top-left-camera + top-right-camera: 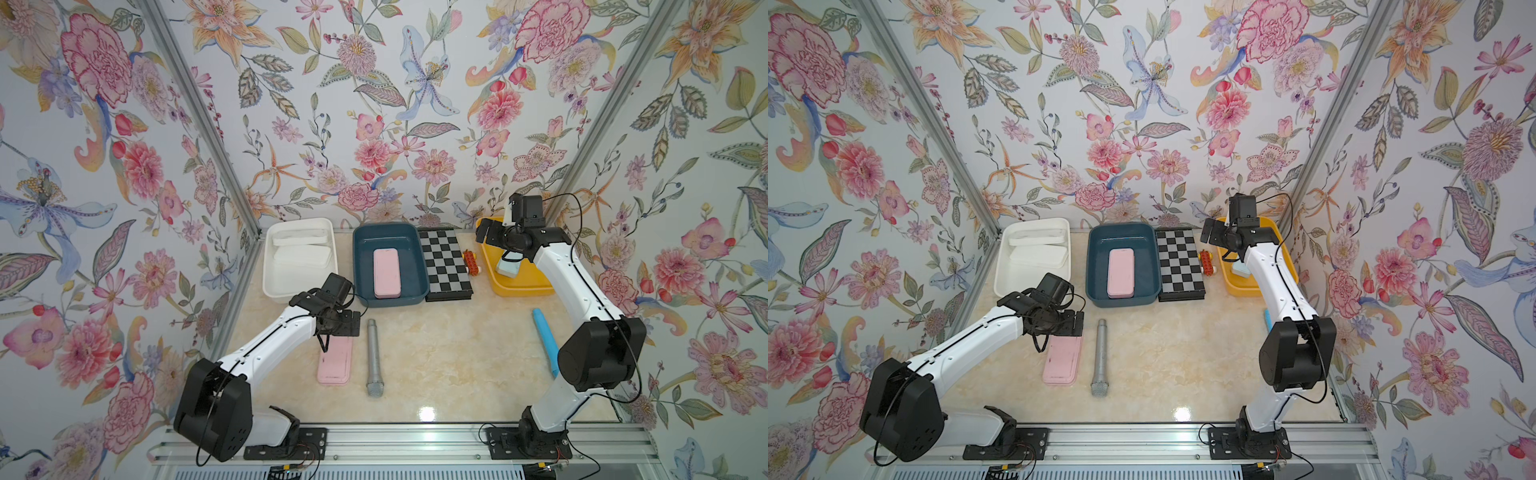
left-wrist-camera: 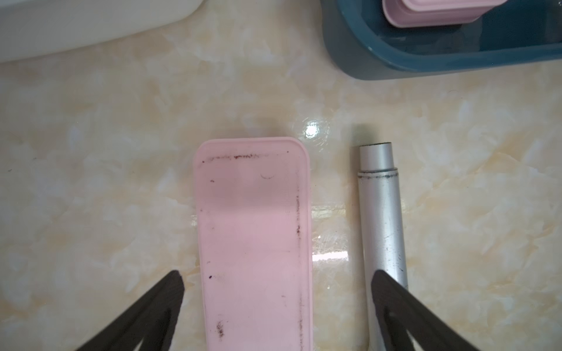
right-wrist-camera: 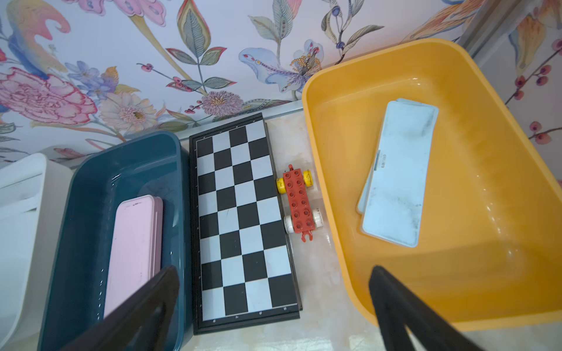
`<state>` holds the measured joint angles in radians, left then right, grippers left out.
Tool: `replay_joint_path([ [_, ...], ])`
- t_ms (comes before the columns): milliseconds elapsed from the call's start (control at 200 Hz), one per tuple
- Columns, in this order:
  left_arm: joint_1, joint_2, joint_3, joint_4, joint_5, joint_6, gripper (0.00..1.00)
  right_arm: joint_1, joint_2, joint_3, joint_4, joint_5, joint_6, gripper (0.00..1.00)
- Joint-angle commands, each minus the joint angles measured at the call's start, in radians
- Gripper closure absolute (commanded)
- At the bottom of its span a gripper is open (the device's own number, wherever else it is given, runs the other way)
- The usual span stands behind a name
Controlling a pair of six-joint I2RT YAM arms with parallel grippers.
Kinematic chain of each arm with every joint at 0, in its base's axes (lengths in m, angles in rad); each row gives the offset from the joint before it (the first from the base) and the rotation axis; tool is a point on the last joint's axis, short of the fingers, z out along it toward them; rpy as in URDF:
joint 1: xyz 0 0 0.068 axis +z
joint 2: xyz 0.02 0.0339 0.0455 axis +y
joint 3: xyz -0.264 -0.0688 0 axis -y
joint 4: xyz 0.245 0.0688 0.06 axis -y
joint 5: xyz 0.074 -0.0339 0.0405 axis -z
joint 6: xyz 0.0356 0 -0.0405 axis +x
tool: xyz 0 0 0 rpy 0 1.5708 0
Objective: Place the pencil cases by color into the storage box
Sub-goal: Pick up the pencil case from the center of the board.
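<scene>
One pink pencil case (image 1: 334, 361) (image 2: 254, 243) lies flat on the table. My left gripper (image 1: 332, 338) (image 2: 276, 273) hangs open just above its far end, one finger on each side and neither touching it. A second pink case (image 1: 386, 272) (image 3: 133, 252) lies in the dark blue storage box (image 1: 359, 266). Two white cases (image 1: 303, 249) rest in the white box (image 1: 270, 282). Two pale blue cases (image 3: 395, 173) are stacked in the yellow box (image 3: 334, 182). My right gripper (image 1: 492, 237) (image 3: 274, 270) is open and empty, high over the gap between the chessboard and the yellow box.
A grey microphone (image 1: 374, 357) lies right beside the pink case on the table. A bright blue tube (image 1: 545, 340) lies by the right arm. A chessboard (image 1: 444, 264) and a red toy brick on wheels (image 1: 470, 262) sit between the blue and yellow boxes.
</scene>
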<state>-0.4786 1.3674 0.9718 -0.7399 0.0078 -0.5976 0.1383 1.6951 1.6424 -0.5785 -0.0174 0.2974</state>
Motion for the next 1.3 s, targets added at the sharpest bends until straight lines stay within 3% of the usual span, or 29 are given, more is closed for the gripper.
replay_joint_path([
  [0, -0.037, -0.037, -0.031, -0.013, -0.070, -0.027, 0.02, 0.006, -0.078, -0.079, -0.004, -0.074, -0.022, 0.00],
  [205, -0.040, -0.026, -0.091, -0.009, -0.084, -0.065, 0.02, 0.072, -0.217, -0.180, 0.016, -0.100, -0.010, 0.00],
  [520, -0.033, 0.038, -0.095, 0.015, -0.095, -0.010, 0.02, 0.142, -0.240, -0.199, -0.024, -0.093, -0.020, 0.00],
  [885, 0.043, 0.106, -0.103, 0.058, 0.033, 0.064, 0.02, 0.148, -0.220, -0.206, -0.017, -0.090, -0.019, 0.00],
  [1295, -0.061, 0.006, -0.153, -0.016, 0.078, -0.014, 0.02, 0.150, -0.194, -0.221, 0.003, -0.096, -0.016, 0.00],
])
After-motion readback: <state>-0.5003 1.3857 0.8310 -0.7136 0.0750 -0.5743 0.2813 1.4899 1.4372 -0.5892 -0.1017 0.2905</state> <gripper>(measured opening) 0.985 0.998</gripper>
